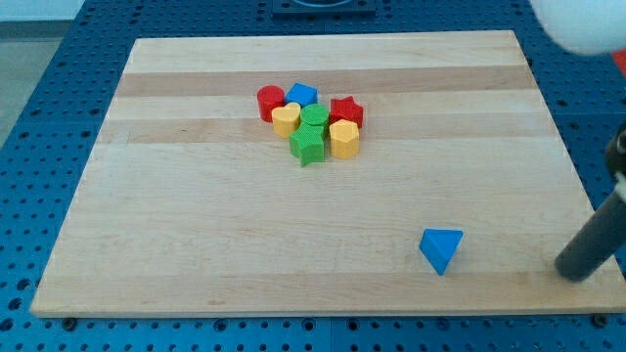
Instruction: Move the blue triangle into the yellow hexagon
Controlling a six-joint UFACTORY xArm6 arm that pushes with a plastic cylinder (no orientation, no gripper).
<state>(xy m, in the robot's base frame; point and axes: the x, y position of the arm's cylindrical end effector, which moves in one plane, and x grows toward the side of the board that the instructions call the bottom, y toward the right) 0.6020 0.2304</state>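
1. Camera view, tool: there is no gripper on this arm, so no jaw state applies. The arm ends in a dark rod, and my tip point(575, 274) rests on the board at the lower right of the frame, touching no block.

2. Camera view, task object: the blue triangle point(440, 248) lies alone in the lower right area of the wooden board point(196, 225), to the left of my tip and well apart from it.

3. Camera view, target: the yellow hexagon point(343, 139) sits at the right edge of the cluster in the upper centre of the frame, touching the green block point(307, 144) on its left, with the red star point(346, 110) just above it.

4. Camera view, governing relation: the hexagon lies up and to the left of the triangle. My tip lies to the triangle's right and slightly lower, so it is roughly on the far side from the target.

5. Judgement: a push toward the upper left appears to need my tip somewhat lower first.
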